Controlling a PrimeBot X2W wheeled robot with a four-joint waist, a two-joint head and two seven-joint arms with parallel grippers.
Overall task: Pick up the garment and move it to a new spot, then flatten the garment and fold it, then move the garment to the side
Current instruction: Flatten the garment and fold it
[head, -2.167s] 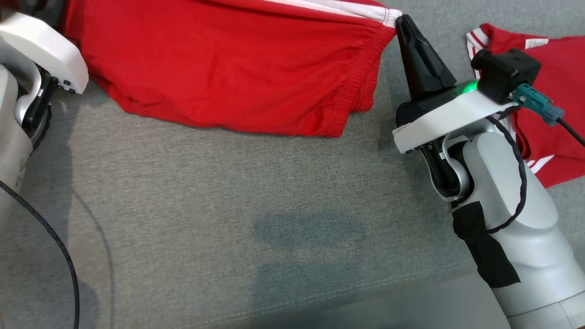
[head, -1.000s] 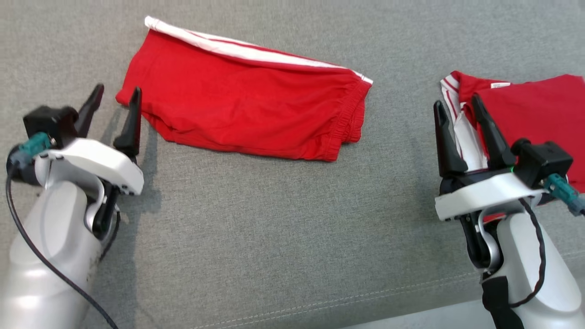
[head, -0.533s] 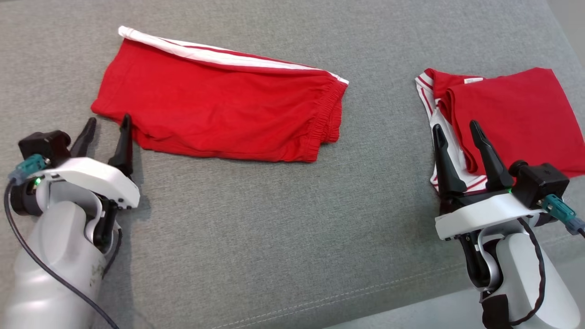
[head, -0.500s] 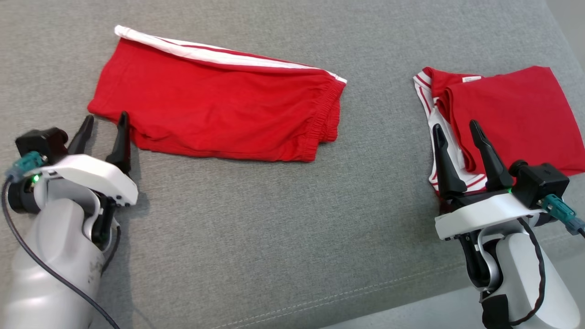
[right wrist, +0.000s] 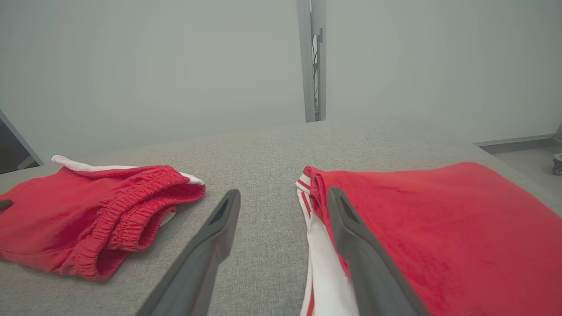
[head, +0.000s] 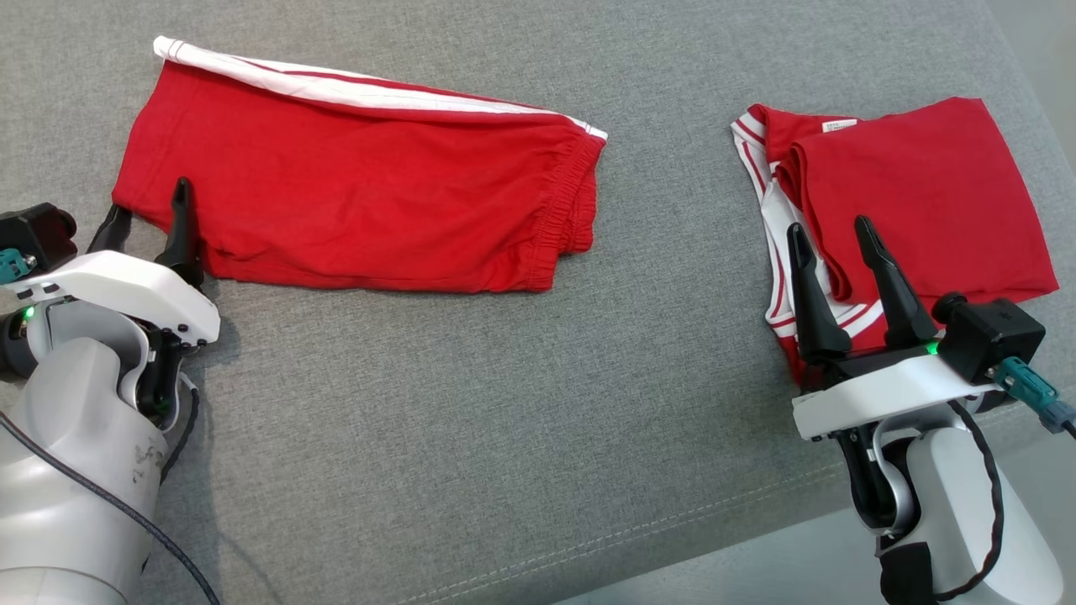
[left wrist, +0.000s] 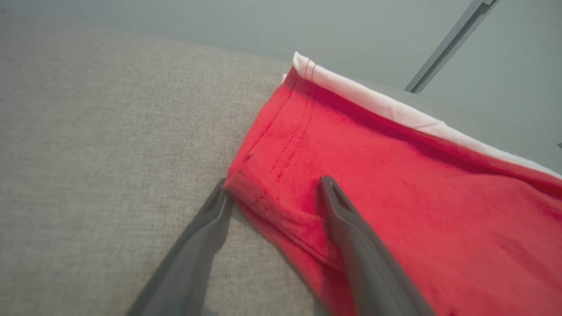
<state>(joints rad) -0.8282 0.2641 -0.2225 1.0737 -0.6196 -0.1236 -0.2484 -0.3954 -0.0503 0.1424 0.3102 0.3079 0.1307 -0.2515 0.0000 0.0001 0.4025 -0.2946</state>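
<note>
Two red garments lie on the grey fabric surface. The red shorts sit toward 11 o'clock in the head view, folded flat into a long strip. A white band with thin red lines runs along their 12 o'clock edge, and the gathered elastic waistband forms the 3 o'clock end. The cloth shows soft creases, and a lower layer peeks out along the 6 o'clock edge. A folded red shirt with white, red-striped trim lies well apart at 2 o'clock.

The left pincer, at 9 o'clock, is released with its jaws spread. In the left wrist view it straddles the shorts' hemmed corner, one finger over red cloth and the other over bare grey. Whether it touches the cloth I cannot tell.

The right pincer, at 4 o'clock, is also released and grasps nothing. It hangs over the shirt's striped edge.
</note>
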